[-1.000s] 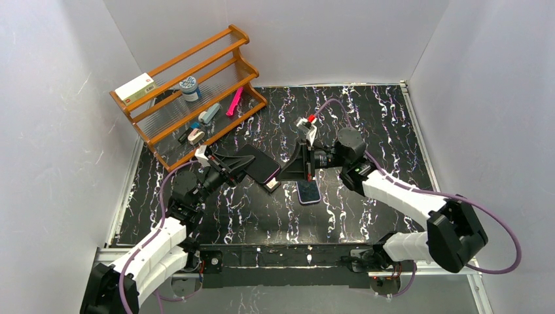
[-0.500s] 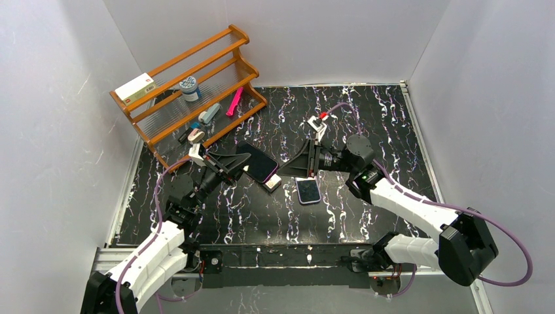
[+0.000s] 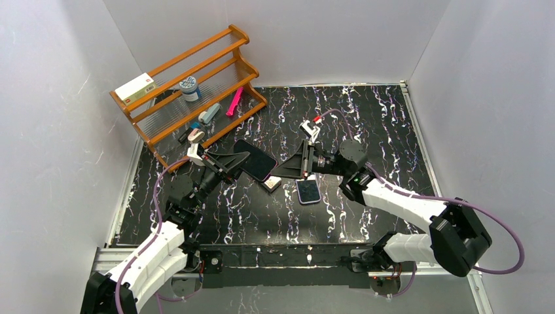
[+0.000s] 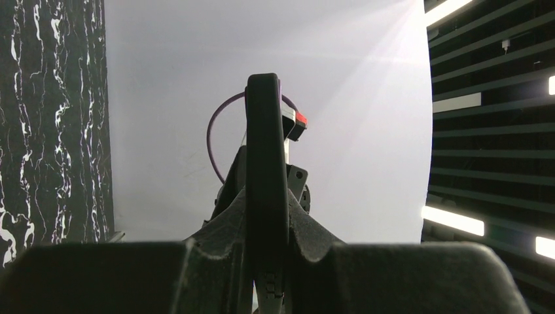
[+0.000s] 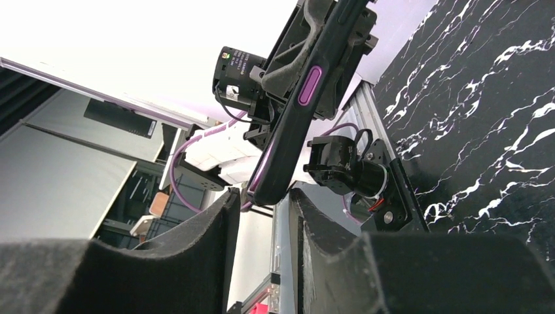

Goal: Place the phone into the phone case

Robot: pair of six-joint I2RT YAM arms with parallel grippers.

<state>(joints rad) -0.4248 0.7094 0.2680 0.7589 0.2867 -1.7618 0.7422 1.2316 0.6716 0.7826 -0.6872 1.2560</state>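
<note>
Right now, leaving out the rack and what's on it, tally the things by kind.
Phone case: 1
Phone: 2
Small tan block: 1
Total: 4

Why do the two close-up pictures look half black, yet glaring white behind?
Left wrist: the lit white wall overexposes, leaving the case a silhouette; its jaws, near the lens, are dark blurs. Right wrist: same blown-out background, blurred jaws, case sharp. Top external: even light, soft shadows.
</note>
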